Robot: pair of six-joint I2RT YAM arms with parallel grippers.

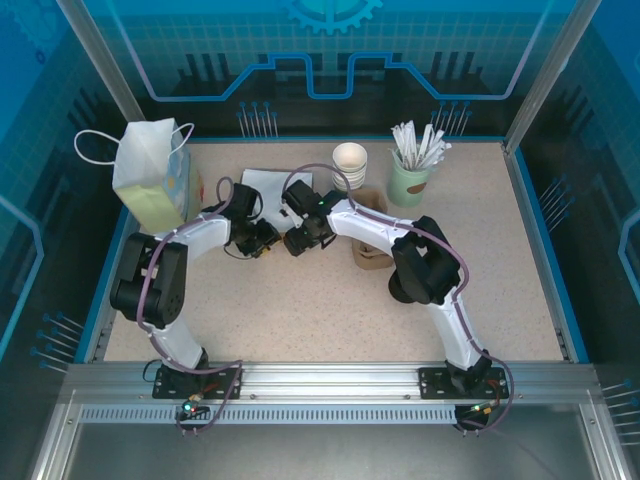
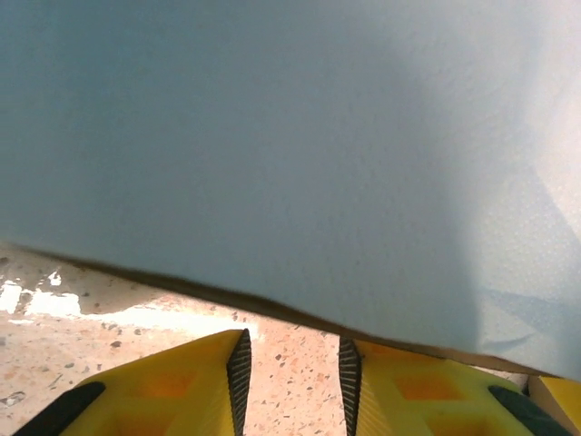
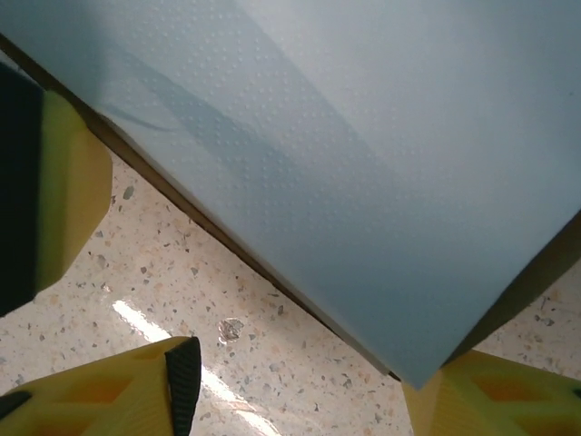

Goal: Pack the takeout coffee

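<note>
Where the takeout coffee [image 1: 350, 158] stands: upright at the far side of the surface [image 1: 300, 310], just beside the mint-green cup of sticks [image 1: 410, 180] and well apart from both grippers; nothing holds it.
Left gripper [image 2: 292, 352]: the jaws stand a little apart, and bare surface shows in the narrow gap. It grips nothing. The edge of the pale napkin [image 2: 290, 136] lies just in front of it.
Right gripper [image 3: 297, 371]: the jaws stand wide apart with nothing clamped. One corner of the napkin reaches almost to one finger.
Risk, napkin: the sheet is thin and lies on top of a brown cardboard box. I judge that closing on it can fold it, drag it, or catch nothing at all.
Risk, grippers: in the top view they are very near each other in the middle, so a move of one can hit the other.
Risk, cup: to reach the coffee, the right arm has to pass near the brown carrier [image 1: 372, 258] and the mint-green cup of sticks. A wide sweep can tip a light paper cup.
Edges: a blue raised border [image 1: 548, 240] closes the surface at the sides and the far side. The paper bag [image 1: 150, 175] stands in the far left corner, near this border.
Open room: the near half of the surface, in front of the two arm bases, is free but for a round black object at the right; the far strip is crowded.
</note>
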